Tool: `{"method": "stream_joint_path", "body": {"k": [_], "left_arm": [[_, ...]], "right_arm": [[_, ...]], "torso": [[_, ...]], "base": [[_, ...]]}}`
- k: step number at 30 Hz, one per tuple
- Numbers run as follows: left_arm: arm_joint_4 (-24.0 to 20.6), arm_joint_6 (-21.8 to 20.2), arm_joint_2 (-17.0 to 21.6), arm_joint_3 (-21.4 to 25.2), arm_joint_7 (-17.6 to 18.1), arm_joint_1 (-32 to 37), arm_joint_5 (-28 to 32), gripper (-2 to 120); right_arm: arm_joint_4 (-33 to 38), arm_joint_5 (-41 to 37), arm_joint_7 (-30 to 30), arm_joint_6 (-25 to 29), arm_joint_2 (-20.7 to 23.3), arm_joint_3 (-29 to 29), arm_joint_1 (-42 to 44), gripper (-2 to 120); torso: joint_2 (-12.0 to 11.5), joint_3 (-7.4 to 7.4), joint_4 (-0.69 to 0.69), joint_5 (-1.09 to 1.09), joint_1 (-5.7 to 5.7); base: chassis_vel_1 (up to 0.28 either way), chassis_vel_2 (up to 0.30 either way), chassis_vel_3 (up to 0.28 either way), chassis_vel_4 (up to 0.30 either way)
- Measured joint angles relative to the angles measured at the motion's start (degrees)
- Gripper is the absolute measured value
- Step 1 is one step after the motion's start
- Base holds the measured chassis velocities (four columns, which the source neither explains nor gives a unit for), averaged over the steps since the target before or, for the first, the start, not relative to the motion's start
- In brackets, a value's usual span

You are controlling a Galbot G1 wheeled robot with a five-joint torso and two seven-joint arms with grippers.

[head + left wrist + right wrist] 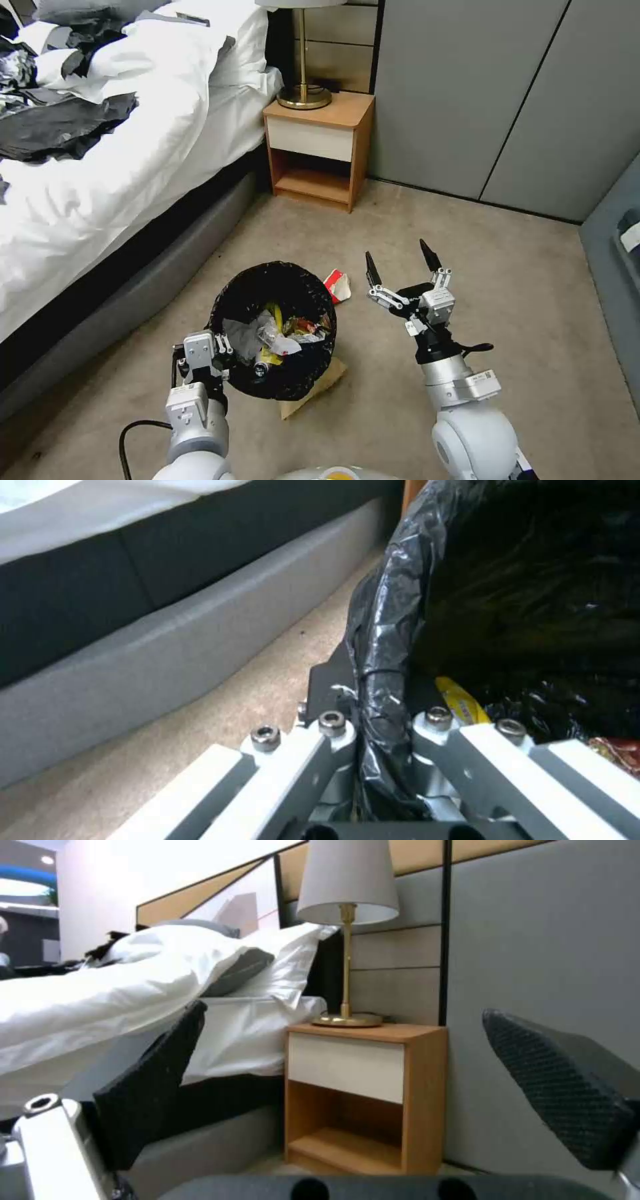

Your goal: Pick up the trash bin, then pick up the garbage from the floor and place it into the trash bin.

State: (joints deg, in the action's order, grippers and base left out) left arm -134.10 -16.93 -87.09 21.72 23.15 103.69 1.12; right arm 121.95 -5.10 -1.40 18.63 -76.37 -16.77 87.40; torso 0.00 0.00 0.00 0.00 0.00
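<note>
The trash bin [272, 293], lined with a crinkly black bag, sits low in front of me with my left gripper [217, 360] shut on its near-left rim. In the left wrist view the bag-covered rim [380, 645] is pinched between the fingers [330, 690]. Garbage [277, 333] lies inside: white tissue, a yellow wrapper, a small bottle, shiny wrappers. A red-and-white carton [338, 285] lies on the carpet just beyond the bin. Crumpled brown paper [313, 390] pokes out under the bin's near side. My right gripper [398, 257] is open and empty, right of the bin and pointing at the nightstand.
The bed [100, 200] with white bedding and a black clothing heap [60, 127] runs along the left. A wooden nightstand [320, 143] with a brass lamp [303, 97] stands ahead. Grey wall panels [480, 93] close the back. Grey furniture [613, 267] is at the right edge. Open carpet [533, 320] lies right.
</note>
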Motion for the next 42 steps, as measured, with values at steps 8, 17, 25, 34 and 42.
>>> {"method": "stream_joint_path", "body": {"k": [8, 17, 25, 34, 42], "left_arm": [[0.2, 0.3, -0.1, -0.1, 0.0, 0.1, -0.2, 3], [0.3, 0.4, -0.1, -0.1, 0.0, 0.1, -0.3, 3], [0.3, 0.4, -0.2, -0.1, 0.0, 0.2, -0.3, 3], [0.1, 0.6, -0.5, 0.2, 0.0, 0.2, -0.1, 3], [-0.7, 0.6, -0.5, 1.8, 0.4, 0.0, 1.0, 3]], "right_arm": [[-0.6, 0.5, 0.5, 1.7, -0.1, -0.2, 0.0, 100], [-1.2, 1.8, 1.4, 3.6, -0.2, -0.2, -0.5, 100], [-1.4, 1.8, 1.3, 3.5, 0.5, -0.2, -2.4, 100], [-3.5, -1.0, -2.6, -6.9, 2.2, 3.4, -7.6, 100], [-9.2, -13.8, -8.5, -22.3, 4.3, 8.3, -16.9, 100]], "torso": [[0.0, 0.01, 0.0, 0.0, 0.0], [0.0, 0.01, 0.0, -0.01, 0.01], [0.0, 0.0, 0.0, 0.0, 0.0], [0.0, 0.0, 0.0, 0.0, 0.0], [0.0, 0.0, 0.0, 0.01, 0.0]], "base": [[-0.186, 0.201, 0.202, -0.203], [-0.131, 0.119, 0.121, -0.112], [0.002, -0.003, -0.008, 0.001], [0.0, 0.0, 0.0, 0.0], [0.0, 0.0, 0.0, 0.0]]}}
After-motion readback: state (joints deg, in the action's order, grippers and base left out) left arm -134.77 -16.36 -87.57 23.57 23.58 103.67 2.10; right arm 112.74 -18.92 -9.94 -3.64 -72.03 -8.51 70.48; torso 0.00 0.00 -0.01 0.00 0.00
